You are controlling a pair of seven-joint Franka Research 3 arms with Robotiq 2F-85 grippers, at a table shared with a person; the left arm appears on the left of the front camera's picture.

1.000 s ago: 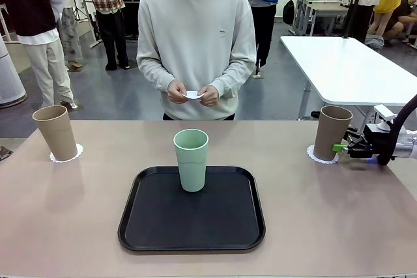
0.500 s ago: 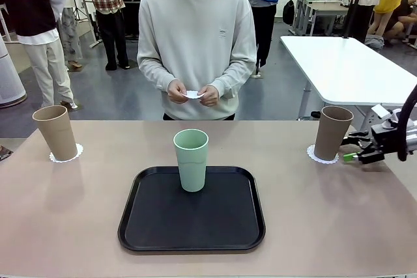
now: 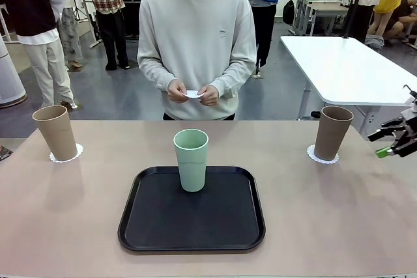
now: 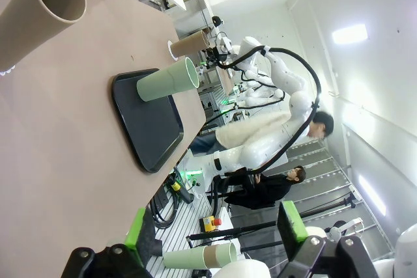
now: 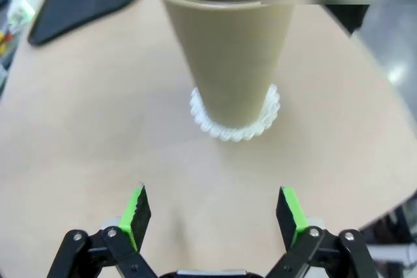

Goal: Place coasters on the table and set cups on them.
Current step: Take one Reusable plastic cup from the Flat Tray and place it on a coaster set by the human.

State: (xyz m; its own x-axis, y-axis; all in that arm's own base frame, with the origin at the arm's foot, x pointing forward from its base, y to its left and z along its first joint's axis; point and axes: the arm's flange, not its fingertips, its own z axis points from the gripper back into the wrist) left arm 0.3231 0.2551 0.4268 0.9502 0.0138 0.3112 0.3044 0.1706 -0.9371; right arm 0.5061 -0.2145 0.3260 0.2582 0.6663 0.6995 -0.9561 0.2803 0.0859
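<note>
Right claw point(image 5: 214, 213): spread wide, pinching nothing, beside the right edge of the surface point(image 3: 313, 226).
Left claw point(image 4: 214, 232): spread, empty.
Mint cup point(image 3: 191, 159): upright on the black tray point(image 3: 215, 222), mid-surface, no coaster beneath.
Right tan cup point(image 3: 333, 133): 9 o'clock of my right claw, seated on the right coaster point(image 3: 323, 155); I leave it alone.
Left tan cup point(image 3: 55, 133): 10 o'clock of the tray, on the left coaster point(image 3: 66, 153).
Third coaster point(image 3: 193, 94): 12 o'clock, in the person's hands point(image 3: 177, 90).
How, I judge: let it lie flat first, then take the mint cup low, lift straight, centre it.
</note>
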